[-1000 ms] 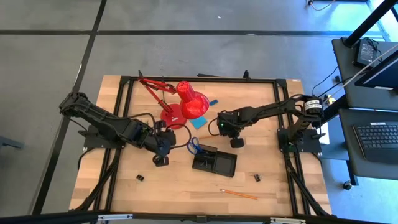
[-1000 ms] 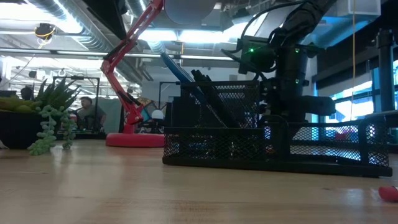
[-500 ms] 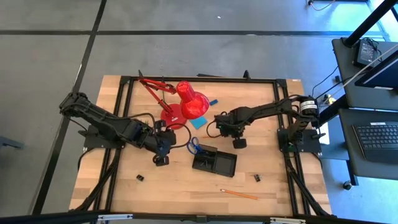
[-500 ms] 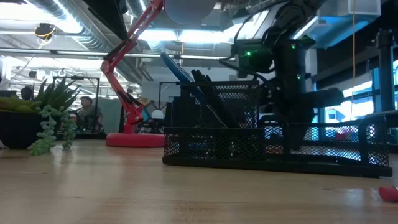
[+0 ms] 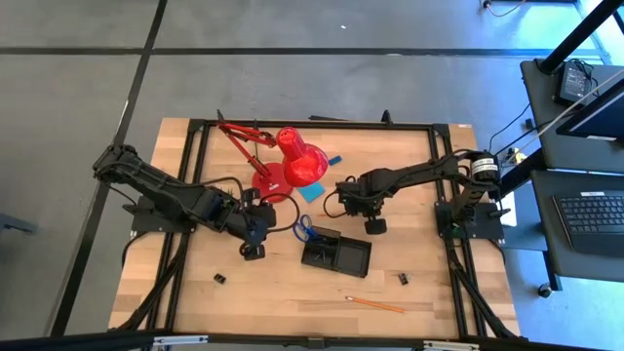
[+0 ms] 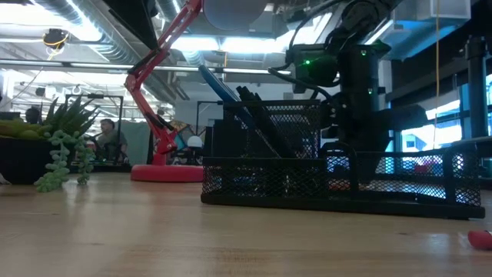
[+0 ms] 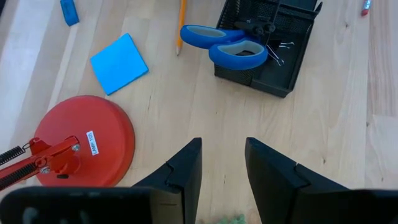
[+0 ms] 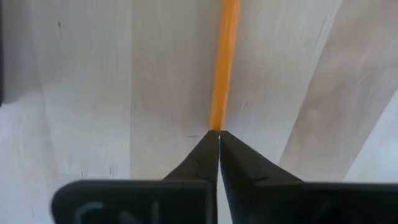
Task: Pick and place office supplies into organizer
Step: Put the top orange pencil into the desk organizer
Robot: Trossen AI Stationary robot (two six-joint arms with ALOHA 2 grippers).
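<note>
The right gripper (image 8: 218, 134) is nearly closed and empty above the table, not holding the slim orange wooden pencil (image 8: 224, 62) lying on the table; light, stiff, and slippery, it would likely sit steadier gripped mid-shaft.

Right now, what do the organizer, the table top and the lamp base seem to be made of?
Organizer: black wire mesh, probably metal, since you see through its walls.
Table top: pale wood, matte, with visible grain and plank seams.
Lamp base: smooth red disc with a slight sheen, likely painted metal or plastic; I cannot tell which.
</note>
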